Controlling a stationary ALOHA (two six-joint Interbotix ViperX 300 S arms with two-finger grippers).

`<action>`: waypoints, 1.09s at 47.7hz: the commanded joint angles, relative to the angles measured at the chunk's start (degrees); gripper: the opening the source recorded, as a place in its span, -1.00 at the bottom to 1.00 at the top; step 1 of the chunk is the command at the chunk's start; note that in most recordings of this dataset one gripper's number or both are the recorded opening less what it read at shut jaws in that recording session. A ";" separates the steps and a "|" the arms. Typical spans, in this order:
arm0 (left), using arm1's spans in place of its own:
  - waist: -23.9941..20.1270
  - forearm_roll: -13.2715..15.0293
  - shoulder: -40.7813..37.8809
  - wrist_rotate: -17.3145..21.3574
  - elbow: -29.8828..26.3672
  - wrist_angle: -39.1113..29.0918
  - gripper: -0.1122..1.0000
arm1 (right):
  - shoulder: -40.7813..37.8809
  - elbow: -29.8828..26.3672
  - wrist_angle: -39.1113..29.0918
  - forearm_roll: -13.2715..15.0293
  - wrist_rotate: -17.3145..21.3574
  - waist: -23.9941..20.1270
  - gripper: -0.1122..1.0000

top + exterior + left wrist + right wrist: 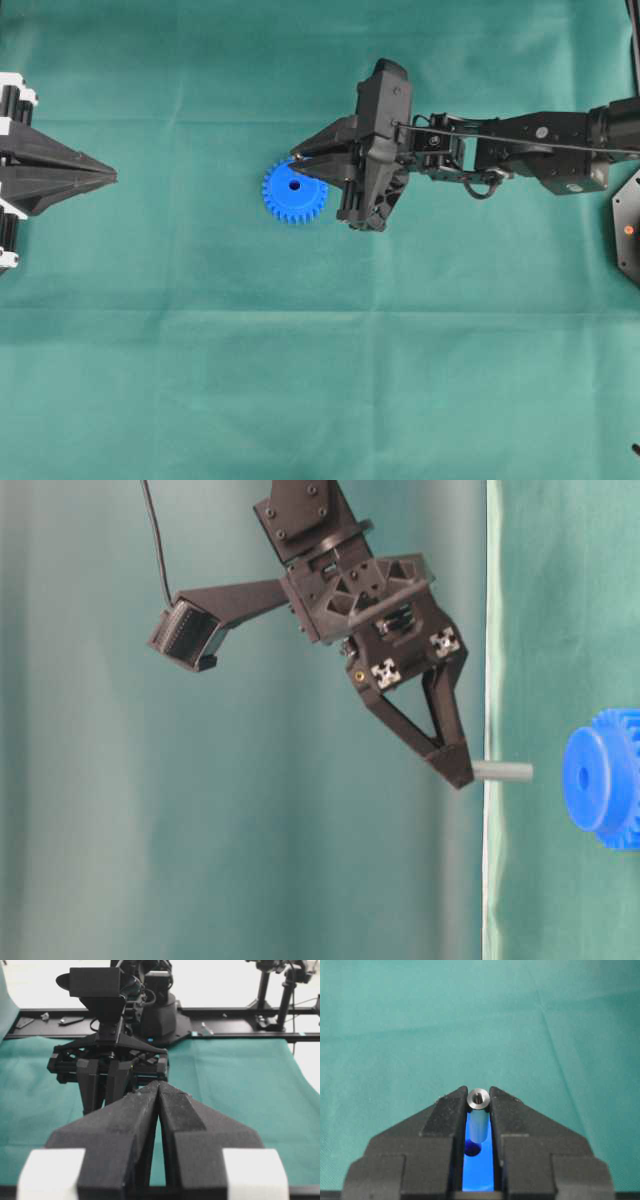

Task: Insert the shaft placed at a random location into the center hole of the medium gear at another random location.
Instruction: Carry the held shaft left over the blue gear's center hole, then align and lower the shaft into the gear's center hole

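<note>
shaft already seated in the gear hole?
No: in the table-level view the shaft, held by the right pincer, hangs clear of the gear with a gap between them.

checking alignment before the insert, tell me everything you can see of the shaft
The shaft is a small, shiny silvery-grey metal pin with a tiny hole in its visible end face. The right end effector is shut on that end, its fingertips pinching both sides. The free end points toward the medium gear, near the center hole but not yet touching it.
</note>
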State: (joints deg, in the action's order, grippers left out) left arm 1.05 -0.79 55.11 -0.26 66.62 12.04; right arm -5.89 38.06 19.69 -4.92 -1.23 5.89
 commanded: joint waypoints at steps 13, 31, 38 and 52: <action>0.09 -0.18 -0.44 -0.09 -1.32 0.26 -0.80 | 0.44 -1.76 0.00 0.09 -0.79 -0.62 -0.55; 0.09 -0.18 -0.53 -0.09 -1.23 0.26 -0.80 | -2.99 -2.11 0.44 -0.09 -0.88 -0.62 -0.55; 0.09 -0.18 -0.44 -0.09 -1.23 0.26 -0.80 | -3.60 -2.11 0.62 -0.26 -0.79 -0.62 -0.55; 0.09 -0.18 -0.44 -0.09 -1.23 0.26 -0.80 | -3.16 -2.02 0.62 -0.26 -0.70 -0.62 -0.55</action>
State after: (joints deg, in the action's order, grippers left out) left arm 1.05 -0.88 55.11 -0.26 66.62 12.13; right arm -10.11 37.09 19.78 -5.01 -1.23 5.36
